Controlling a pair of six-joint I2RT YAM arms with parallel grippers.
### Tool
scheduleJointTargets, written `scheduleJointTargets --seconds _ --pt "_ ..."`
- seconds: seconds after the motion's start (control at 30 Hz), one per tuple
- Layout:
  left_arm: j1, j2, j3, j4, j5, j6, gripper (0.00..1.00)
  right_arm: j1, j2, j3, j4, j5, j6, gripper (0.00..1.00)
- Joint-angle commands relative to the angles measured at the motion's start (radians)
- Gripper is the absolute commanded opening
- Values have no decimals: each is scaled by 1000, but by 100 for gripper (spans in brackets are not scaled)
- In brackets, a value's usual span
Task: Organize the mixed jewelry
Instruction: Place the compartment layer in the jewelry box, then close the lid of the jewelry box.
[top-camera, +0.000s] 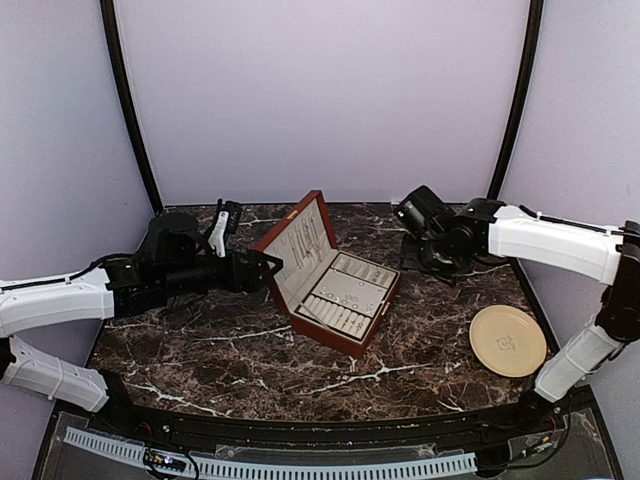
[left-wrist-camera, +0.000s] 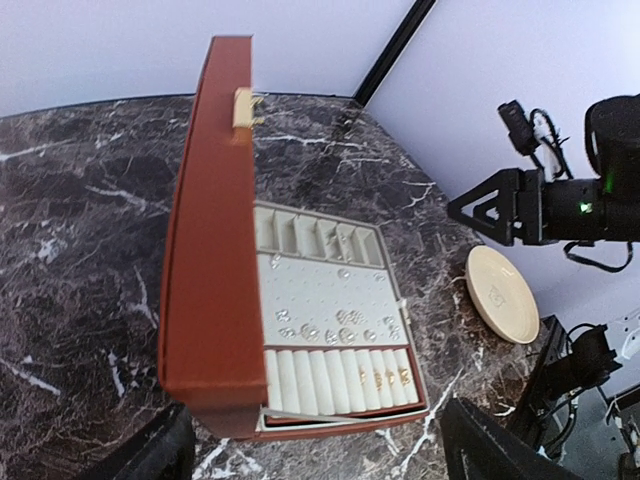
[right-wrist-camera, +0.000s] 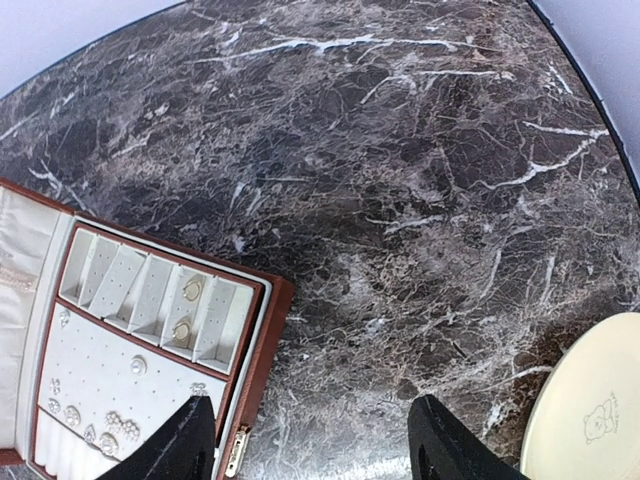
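Black and wide apart, the fingers of the left gripper (top-camera: 268, 266) hold nothing. It hangs just beside the back of the lid (top-camera: 300, 232), which stands up straight.

Next comes the red-brown wooden box (top-camera: 330, 300), sitting in the middle of the marble table (top-camera: 200, 350). The jewelry (left-wrist-camera: 340, 320) lies inside it on the cream lining. These bits are tiny, thin and very light. I think they are hard but slippery, and they could bend or roll away if squeezed wrong. A good way is to pinch one piece with just the fingertips. Take a ring by its edge and a stud by its round top (a chain would go floppy and tangle).

Counting is hard. In the right wrist view I see two rings (right-wrist-camera: 188, 310) in the narrow slots and one pearl bead (right-wrist-camera: 138, 367) on the dotted pad. A bunch of small shiny studs (right-wrist-camera: 90, 430) sits lower down, too small to count well. In the left wrist view about three gold bits (left-wrist-camera: 385, 375) sit in the soft rolls.

Then the right gripper (right-wrist-camera: 312, 425) hovers over bare marble beside the box, fingers spread, with nothing between them.

Last, on the far right, is one round beige plate (top-camera: 508, 340) with no jewelry that I can see. So that makes one box, one plate and two grippers.
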Motion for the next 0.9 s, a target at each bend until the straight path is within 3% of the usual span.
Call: scheduleJointTargets --seconds 0.0,0.27,0.47,0.77,0.87 --pt "20 -45 94 -70 72 34 89 -38 -130 -134 237 -58 -135 73" --pt "70 37 169 -162 51 31 91 -76 -274 -284 412 -159 -238 83" --pt "77 93 178 -98 44 18 92 -76 -294 -311 448 -204 -276 84" --pt "68 184 171 107 462 46 85 -76 -366 -370 460 -232 -332 84" --pt "-5 229 182 136 512 64 84 -76 -409 -398 480 -242 -347 84"
